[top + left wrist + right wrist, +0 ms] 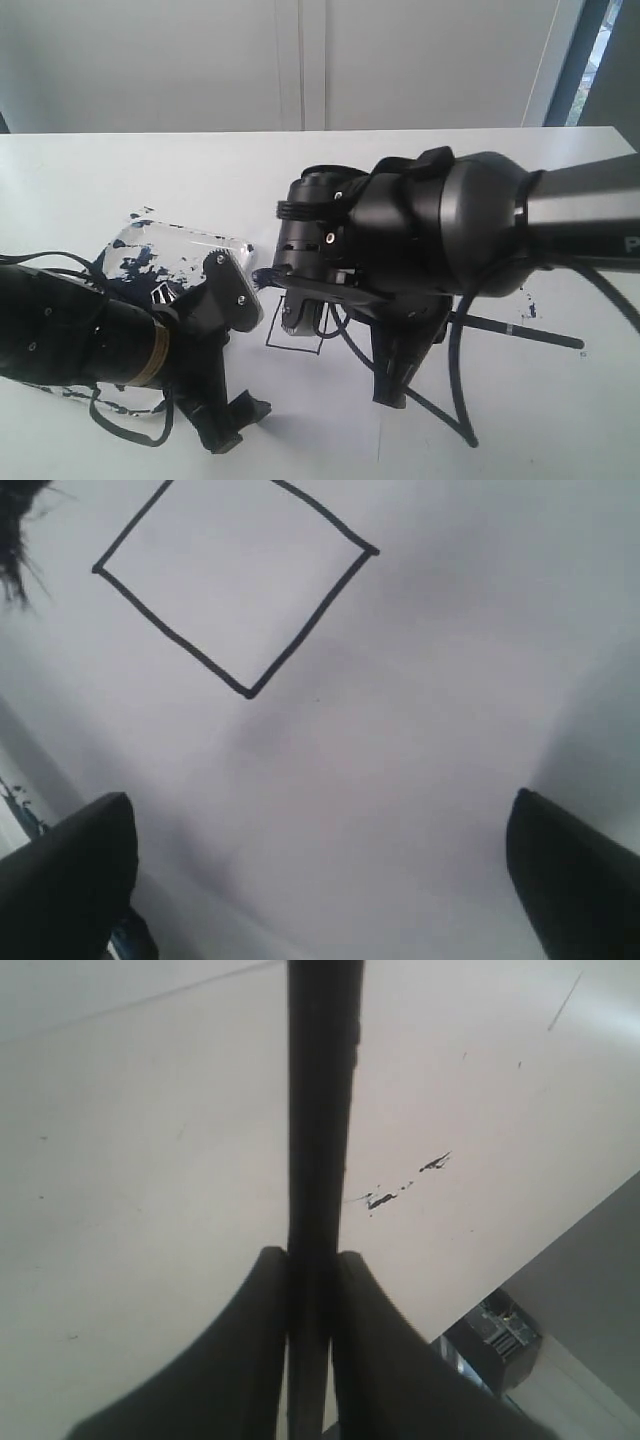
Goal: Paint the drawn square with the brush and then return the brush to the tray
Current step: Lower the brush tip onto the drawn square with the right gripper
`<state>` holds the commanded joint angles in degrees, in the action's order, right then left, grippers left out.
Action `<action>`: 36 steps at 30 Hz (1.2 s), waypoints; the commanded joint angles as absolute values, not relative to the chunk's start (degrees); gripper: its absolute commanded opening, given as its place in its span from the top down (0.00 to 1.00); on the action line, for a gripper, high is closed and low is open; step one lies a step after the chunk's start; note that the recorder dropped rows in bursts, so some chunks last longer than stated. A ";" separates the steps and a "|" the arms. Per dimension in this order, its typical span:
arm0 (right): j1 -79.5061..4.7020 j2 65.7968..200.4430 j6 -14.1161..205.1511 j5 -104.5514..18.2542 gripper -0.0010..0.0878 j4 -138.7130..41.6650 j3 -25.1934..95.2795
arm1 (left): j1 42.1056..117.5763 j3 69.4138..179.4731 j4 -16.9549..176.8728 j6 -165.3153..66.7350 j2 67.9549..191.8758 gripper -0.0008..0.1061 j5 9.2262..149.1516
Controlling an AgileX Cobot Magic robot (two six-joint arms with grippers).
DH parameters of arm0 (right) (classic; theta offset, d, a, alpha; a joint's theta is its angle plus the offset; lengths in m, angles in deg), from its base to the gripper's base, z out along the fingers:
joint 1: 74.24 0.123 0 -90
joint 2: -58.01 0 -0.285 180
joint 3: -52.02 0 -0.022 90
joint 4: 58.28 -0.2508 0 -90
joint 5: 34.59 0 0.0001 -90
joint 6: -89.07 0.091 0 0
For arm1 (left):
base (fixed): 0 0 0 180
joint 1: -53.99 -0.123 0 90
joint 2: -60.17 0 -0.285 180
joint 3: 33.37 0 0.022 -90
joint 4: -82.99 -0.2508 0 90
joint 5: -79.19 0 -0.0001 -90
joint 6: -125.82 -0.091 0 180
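Observation:
My right gripper (312, 1285) is shut on the black handle of the brush (320, 1110). In the exterior view the handle (520, 331) sticks out to the right behind the right arm. Its dark tip (266, 277) sits by the upper left corner of the drawn square (296, 338). In the left wrist view the square (235, 580) is an unpainted black outline, with bristles (14, 542) at the frame's edge. The paint-smeared clear tray (150, 250) lies at the left, partly behind the left arm. My left gripper (238, 425) (320, 880) stands open over white paper, holding nothing.
The white paper sheet (340, 440) lies on the white table (200, 170). Small dark paint spatters (400, 1185) mark the surface near the brush handle. The bulky right arm (440, 230) hangs over the square and hides most of it. A black cable (455, 390) loops down from it.

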<state>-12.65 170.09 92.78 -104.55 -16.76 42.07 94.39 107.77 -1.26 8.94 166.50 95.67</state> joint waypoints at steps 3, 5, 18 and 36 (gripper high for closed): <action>-12.65 171.21 91.95 -104.55 0.99 -16.02 42.07 | 94.39 107.77 -4.47 13.68 166.50 0.04 95.94; -12.65 171.72 91.95 -104.55 0.99 -15.62 42.07 | 94.39 107.80 -6.86 16.92 166.50 0.04 96.63; -13.63 172.63 91.83 -104.55 0.99 -14.64 42.07 | 94.11 107.80 -16.95 32.84 166.73 0.04 99.47; -15.94 173.73 90.65 -104.55 0.99 -15.23 42.07 | 94.01 107.80 -16.95 37.45 171.69 0.05 101.70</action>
<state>-15.94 173.73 90.65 -104.55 -15.23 42.07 94.01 107.80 -16.95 37.45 171.69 101.70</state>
